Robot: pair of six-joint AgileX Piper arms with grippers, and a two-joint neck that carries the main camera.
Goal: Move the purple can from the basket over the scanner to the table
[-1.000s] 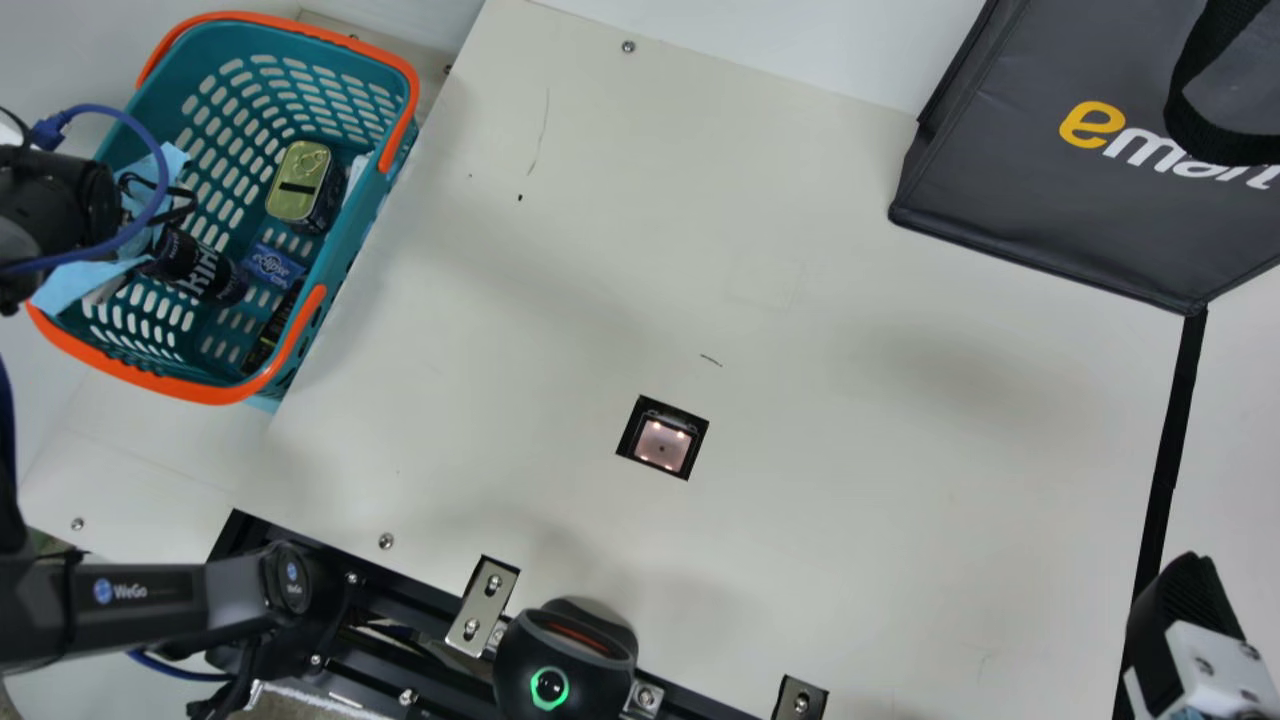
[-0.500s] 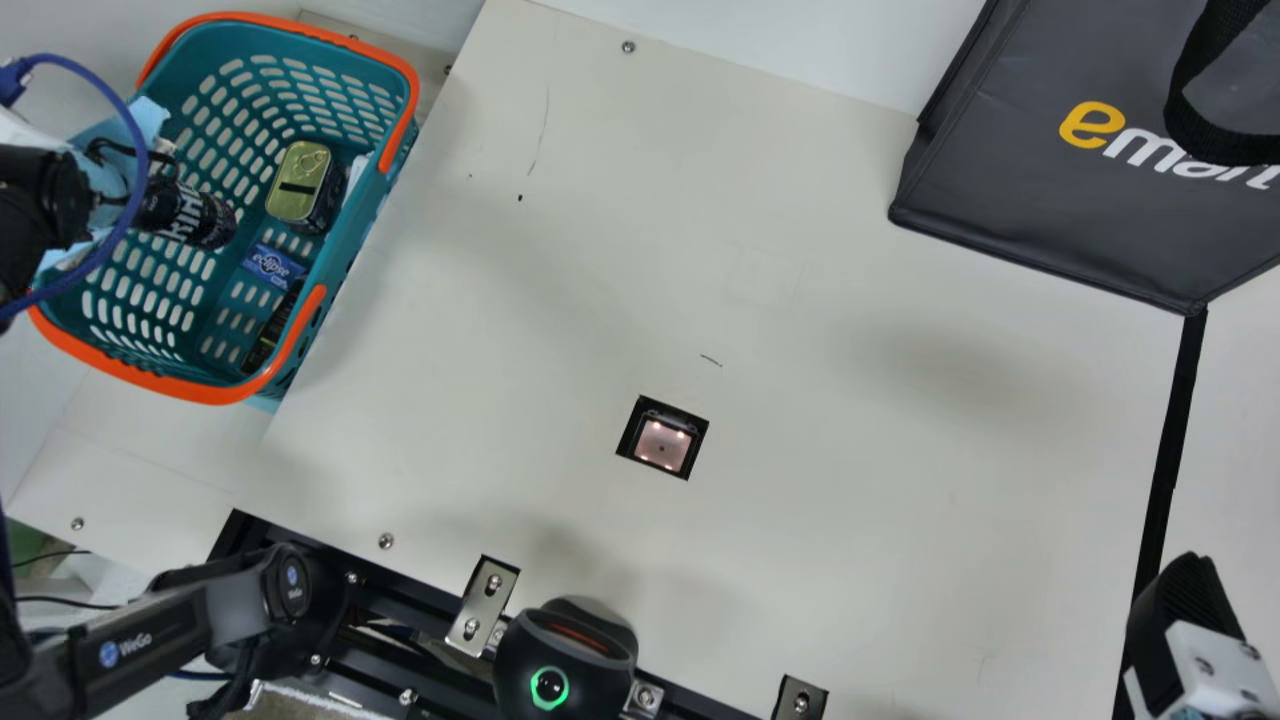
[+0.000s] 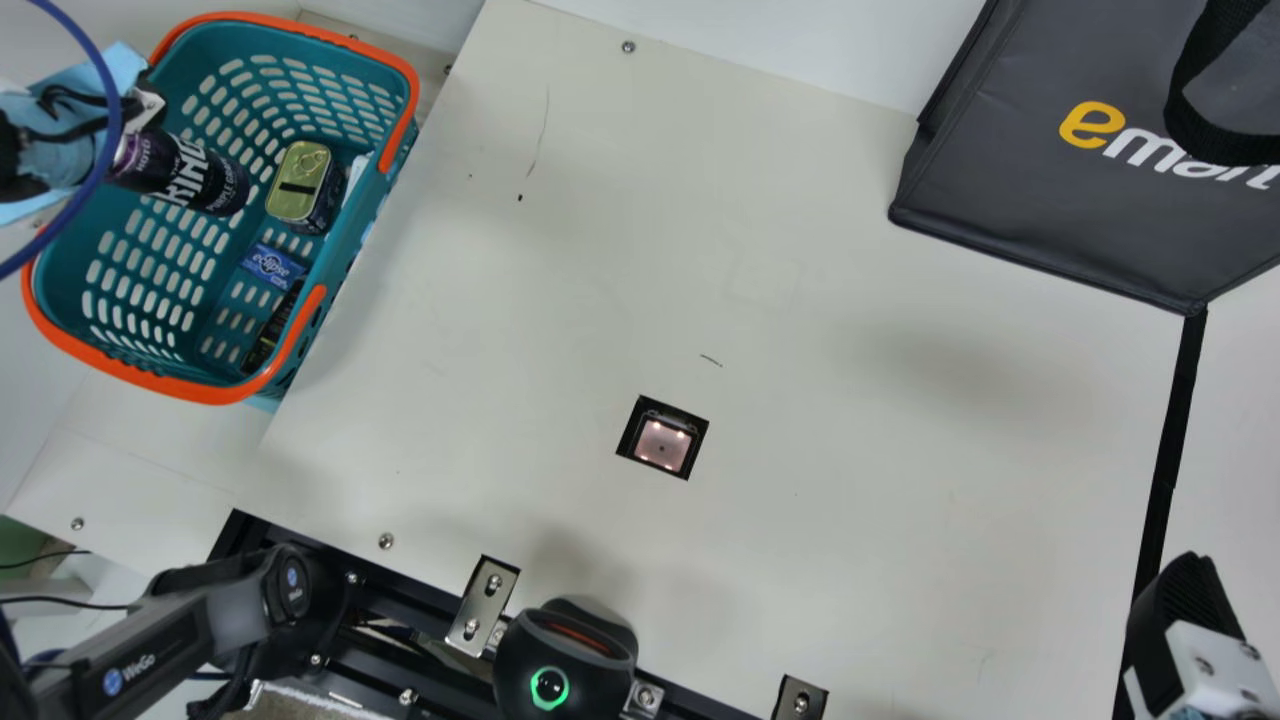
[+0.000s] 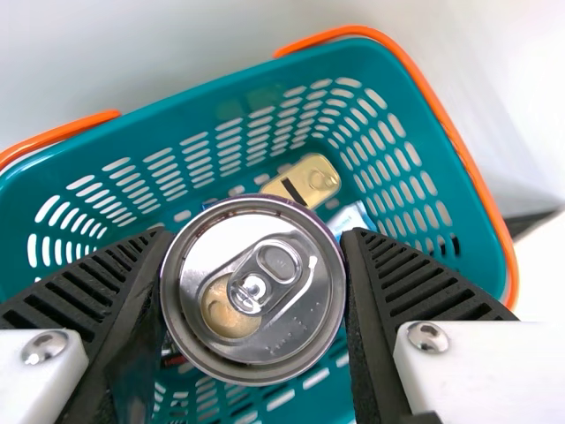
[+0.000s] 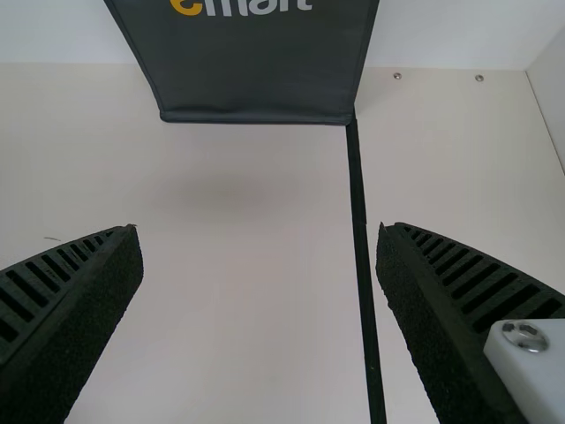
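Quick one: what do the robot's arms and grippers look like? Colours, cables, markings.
Left arm: dark grey-black, rounded joint, round blue badges, white lettering; blue cable and light-blue wrap near the wrist. Left gripper and right gripper: black ribbed fingers, white mounts, silver screws.

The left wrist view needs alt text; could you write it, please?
The left tool grips a purple metal can, silver lid toward the viewer, over an orange-trimmed teal plastic basket holding a rectangular gold tin.

The wall of the basket point(image 3: 347, 243) stands before an open stretch of table point(image 3: 520, 330) reaching the scanner point(image 3: 662, 445).
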